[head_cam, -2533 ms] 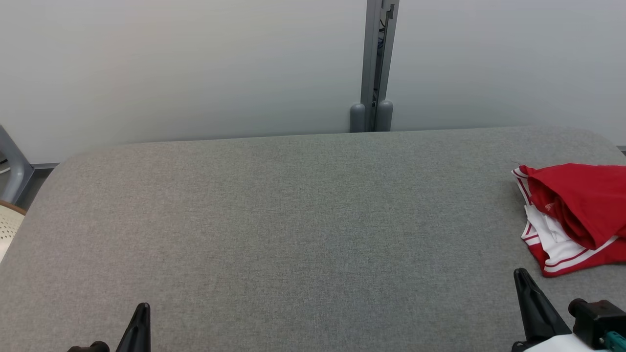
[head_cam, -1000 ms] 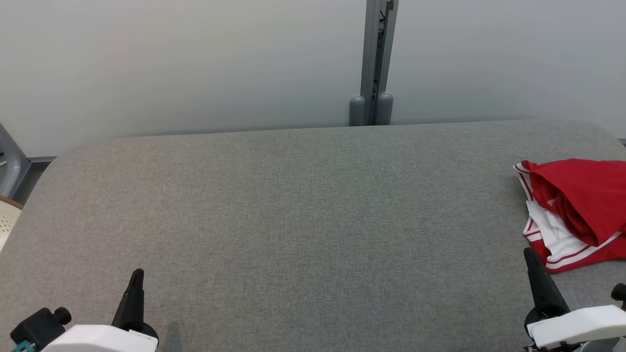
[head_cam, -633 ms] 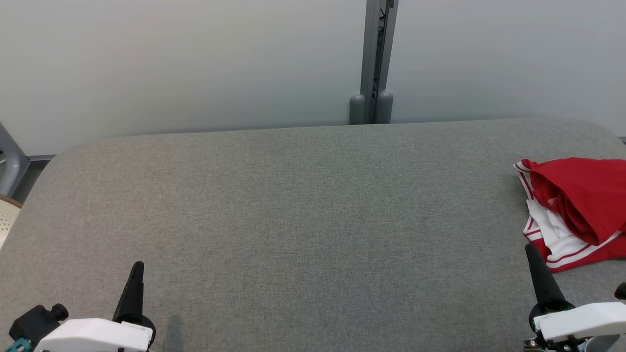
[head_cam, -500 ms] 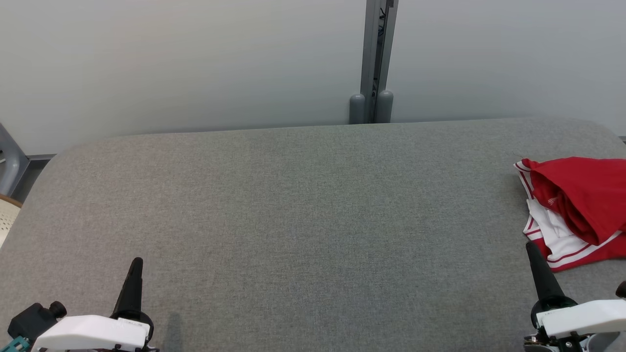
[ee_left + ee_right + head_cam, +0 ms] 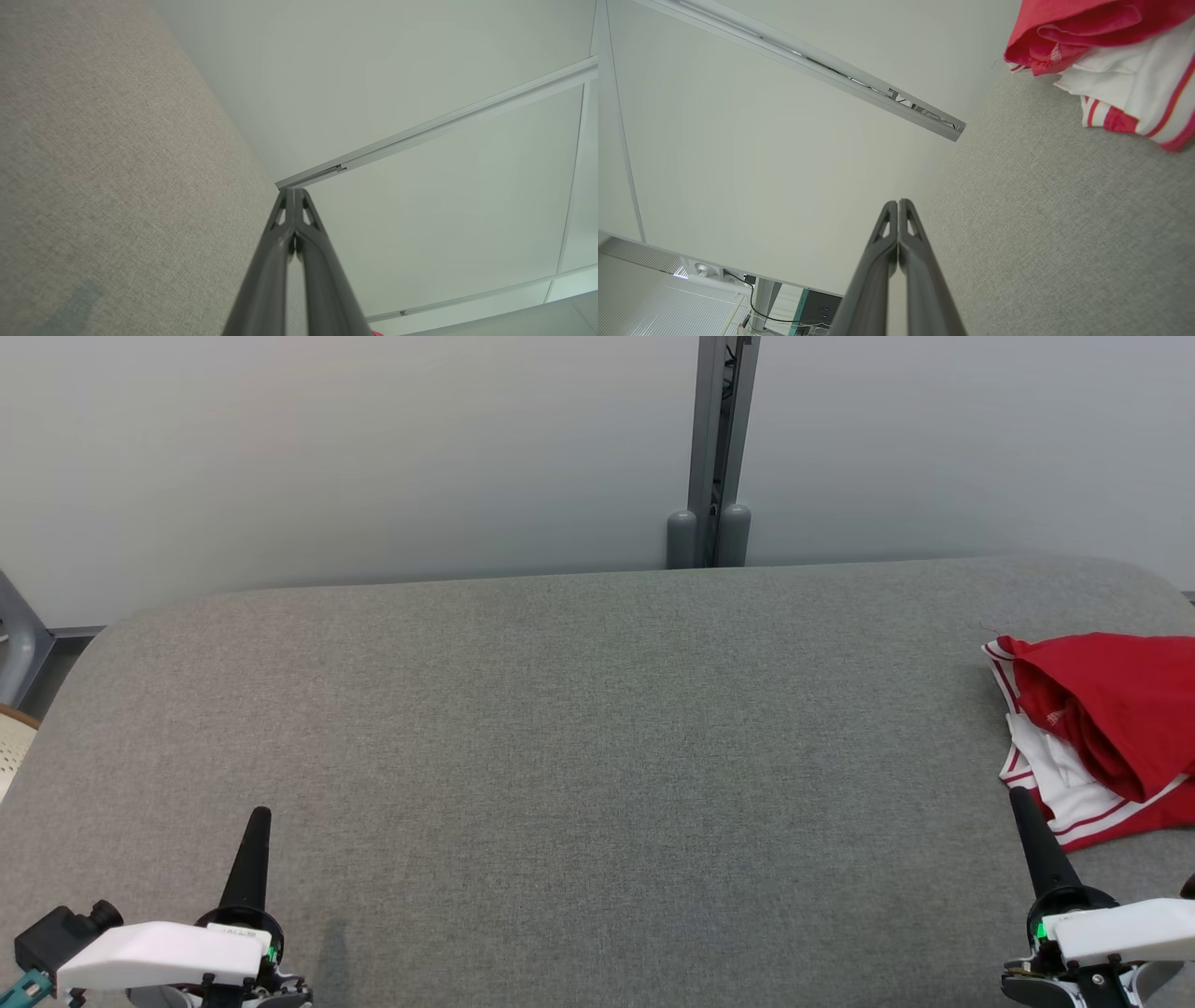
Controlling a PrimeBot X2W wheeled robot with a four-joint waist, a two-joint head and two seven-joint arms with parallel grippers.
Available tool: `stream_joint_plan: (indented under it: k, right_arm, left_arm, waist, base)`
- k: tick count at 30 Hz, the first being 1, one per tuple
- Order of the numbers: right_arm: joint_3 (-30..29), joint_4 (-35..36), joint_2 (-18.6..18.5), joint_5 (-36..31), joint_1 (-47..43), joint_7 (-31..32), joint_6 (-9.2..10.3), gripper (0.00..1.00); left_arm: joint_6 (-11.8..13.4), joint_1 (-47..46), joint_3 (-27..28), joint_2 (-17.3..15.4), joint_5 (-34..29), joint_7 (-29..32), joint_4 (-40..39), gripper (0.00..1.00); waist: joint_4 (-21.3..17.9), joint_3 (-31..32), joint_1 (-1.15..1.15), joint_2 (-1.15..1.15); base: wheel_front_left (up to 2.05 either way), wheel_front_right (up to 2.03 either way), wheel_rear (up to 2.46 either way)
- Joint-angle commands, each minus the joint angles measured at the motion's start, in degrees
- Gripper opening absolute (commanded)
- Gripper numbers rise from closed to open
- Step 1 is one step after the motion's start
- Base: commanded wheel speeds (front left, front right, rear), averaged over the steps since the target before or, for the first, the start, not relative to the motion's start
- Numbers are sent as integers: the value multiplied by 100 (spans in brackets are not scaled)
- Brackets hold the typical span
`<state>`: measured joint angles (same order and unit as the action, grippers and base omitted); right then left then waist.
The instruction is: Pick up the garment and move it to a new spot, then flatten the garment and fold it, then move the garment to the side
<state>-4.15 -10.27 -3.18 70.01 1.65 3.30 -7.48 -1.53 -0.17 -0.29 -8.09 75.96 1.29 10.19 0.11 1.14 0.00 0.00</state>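
Observation:
The garment [image 5: 1102, 728] is red and white with striped trim, lying in a folded bundle at the right edge of the grey padded table [image 5: 579, 728]; the right wrist view has the garment [image 5: 1106, 56] at its upper right. My right gripper [image 5: 1019, 798] stands shut at the lower right, its tip just short of the bundle's near corner and not touching it. In its own view the right gripper [image 5: 898, 202] has both fingers pressed together with nothing between them. My left gripper [image 5: 260, 814] is shut at the lower left, far from the garment, its fingers closed on nothing [image 5: 293, 190].
A pale partition wall with a grey vertical post [image 5: 714, 457] runs behind the table. A cream perforated chair edge [image 5: 11, 751] and a grey metal leg [image 5: 21, 658] show past the table's left end.
Both grippers have crept forward over the table, their white wrists coming further into view. The garment has not shifted on the table; the head camera tilted slightly.

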Motion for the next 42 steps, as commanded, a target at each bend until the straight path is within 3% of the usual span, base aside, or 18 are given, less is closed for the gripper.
stream_joint_plan:
  k: [1, 42]
  right_arm:
    - [-28, 9, -50, 160, 121, 29, -2, 0]
    - [-152, -328, -49, 2015, 427, 238, -2, 0]
  left_arm:
    - [-65, -156, 74, -6, 126, 21, -5, 0]
    - [-544, -578, 571, 418, 1490, 423, 341, 0]
  waist:
    - [0, -3, 0, 0]
    - [-9, -110, 0, 0]
  base:
    - [0, 0, 0]
    - [0, 0, 0]
